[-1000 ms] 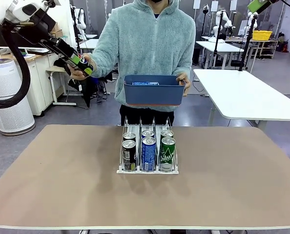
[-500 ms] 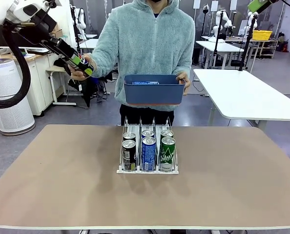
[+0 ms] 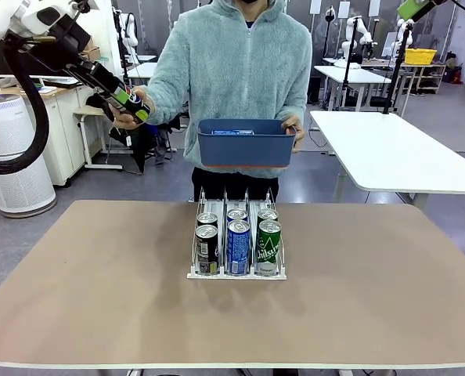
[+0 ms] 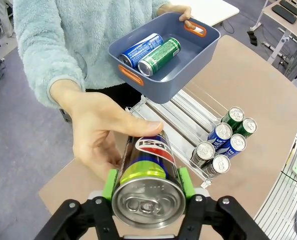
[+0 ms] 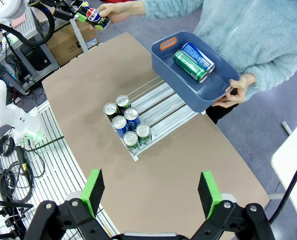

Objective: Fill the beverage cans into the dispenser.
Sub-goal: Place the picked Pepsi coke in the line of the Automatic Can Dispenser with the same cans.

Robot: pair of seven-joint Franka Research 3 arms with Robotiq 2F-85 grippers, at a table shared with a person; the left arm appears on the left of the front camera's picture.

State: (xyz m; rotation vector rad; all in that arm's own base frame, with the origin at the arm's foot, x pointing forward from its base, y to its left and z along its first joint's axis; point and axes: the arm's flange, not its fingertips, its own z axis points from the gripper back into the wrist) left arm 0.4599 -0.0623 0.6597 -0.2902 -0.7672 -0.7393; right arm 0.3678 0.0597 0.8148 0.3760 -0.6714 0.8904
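Note:
My left gripper [image 3: 132,105] [image 4: 147,184] is raised at the far left, shut on a black beverage can [image 3: 127,99] [image 4: 148,155] with a red-white-blue logo. The person's hand [image 3: 121,119] [image 4: 101,135] cups the same can from below. The dispenser [image 3: 236,275] [image 5: 161,105] stands mid-table with two cans in the front of each lane: black [image 3: 207,244], blue [image 3: 238,243], green [image 3: 268,243]. My right gripper [image 5: 151,192] hangs open high above the table with nothing between its fingers.
The person at the far side holds a dark blue bin [image 3: 246,150] [image 4: 174,85] over the back of the dispenser; a blue can [image 4: 138,49] and a green can [image 4: 161,56] lie in it. Bare tabletop [image 3: 91,290] lies on both sides of the rack.

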